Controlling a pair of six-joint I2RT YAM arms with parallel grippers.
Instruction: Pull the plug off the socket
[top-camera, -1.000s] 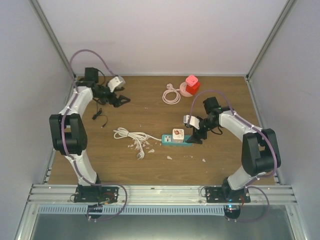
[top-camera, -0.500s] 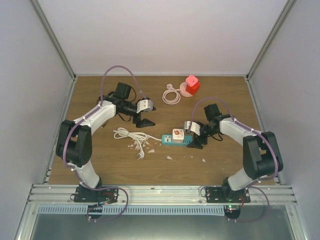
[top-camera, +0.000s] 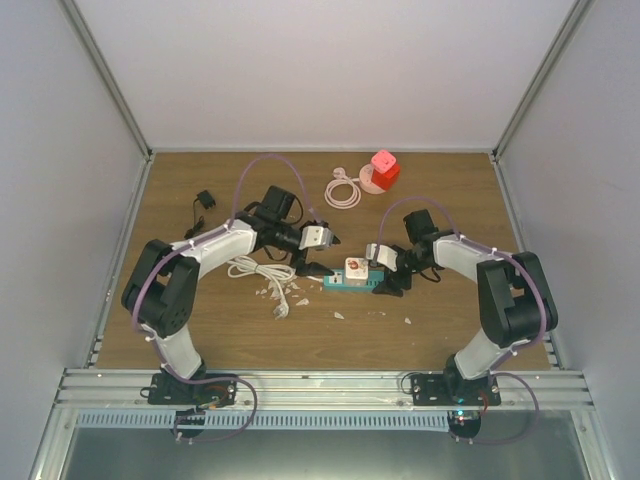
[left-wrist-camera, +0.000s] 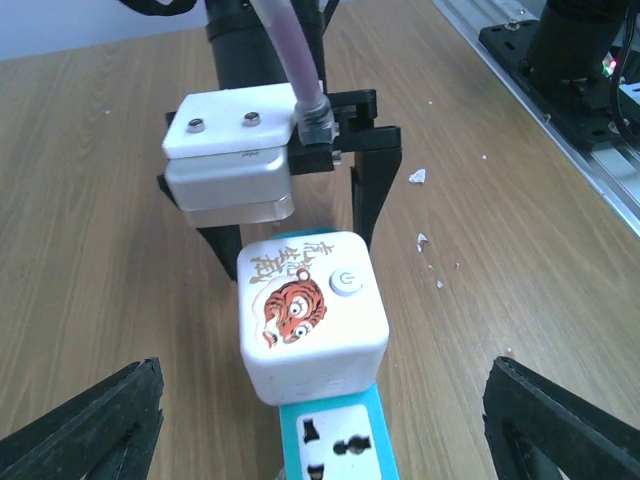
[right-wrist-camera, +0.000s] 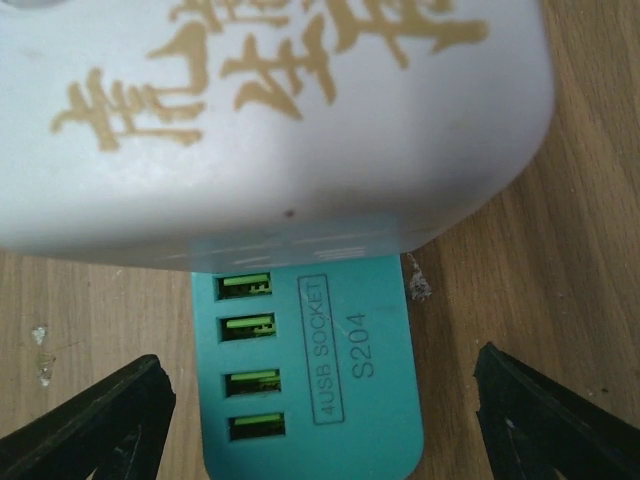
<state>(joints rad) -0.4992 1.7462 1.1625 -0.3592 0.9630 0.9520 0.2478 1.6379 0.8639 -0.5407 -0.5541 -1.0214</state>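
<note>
A white cube plug (top-camera: 355, 267) with a tiger sticker sits plugged into a teal socket strip (top-camera: 345, 283) lying on the wooden table. In the left wrist view the plug (left-wrist-camera: 312, 325) stands on the strip (left-wrist-camera: 335, 440). My left gripper (left-wrist-camera: 320, 430) is open, its fingers wide on either side of the strip, short of the plug. My right gripper (right-wrist-camera: 320, 420) is open and straddles the strip's USB end (right-wrist-camera: 330, 370), with the plug (right-wrist-camera: 270, 110) close ahead. From above, the left gripper (top-camera: 312, 270) and the right gripper (top-camera: 388, 283) face each other across the plug.
A white cable (top-camera: 262, 272) runs left from the strip. A red cube socket (top-camera: 382, 168) with a coiled pink cable (top-camera: 342, 190) stands at the back. A small black adapter (top-camera: 204, 200) lies back left. White crumbs (top-camera: 338, 315) dot the wood.
My left arm has swung from the back left over to the strip's left end. My right gripper has come down lower at the strip's right end.
</note>
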